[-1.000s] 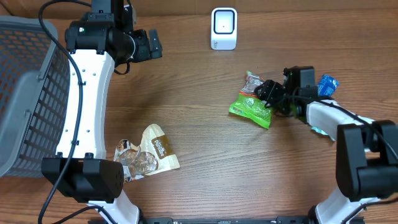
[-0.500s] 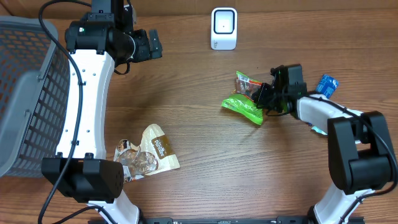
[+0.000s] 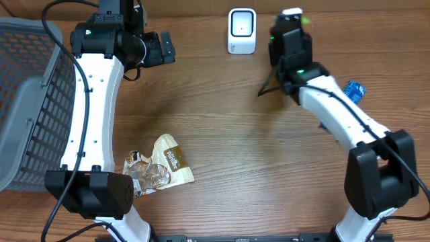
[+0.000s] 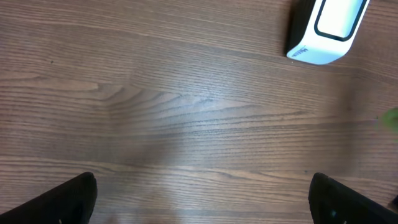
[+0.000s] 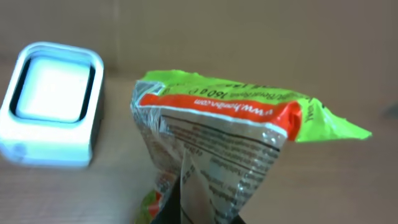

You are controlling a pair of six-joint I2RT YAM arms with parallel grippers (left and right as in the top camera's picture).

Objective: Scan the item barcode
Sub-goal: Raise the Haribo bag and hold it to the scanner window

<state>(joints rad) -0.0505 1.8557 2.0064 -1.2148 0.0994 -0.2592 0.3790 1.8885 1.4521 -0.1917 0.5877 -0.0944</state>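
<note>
The right gripper [image 3: 287, 33] is clamping the green snack packet [image 5: 230, 137] from below, holding it just beside the white scanner [image 5: 53, 106] (overhead, the wrist is hiding nearly all of it). The left gripper [image 4: 205, 205] is hanging wide open over the table [image 4: 186, 93]. A brown pouch [image 3: 168, 161], a blue packet [image 3: 354, 89] and a grey basket [image 3: 27, 101] are lying well apart.

Even bright light, faint soft shadows, green packet [image 5: 217, 134] slightly blurred
</note>
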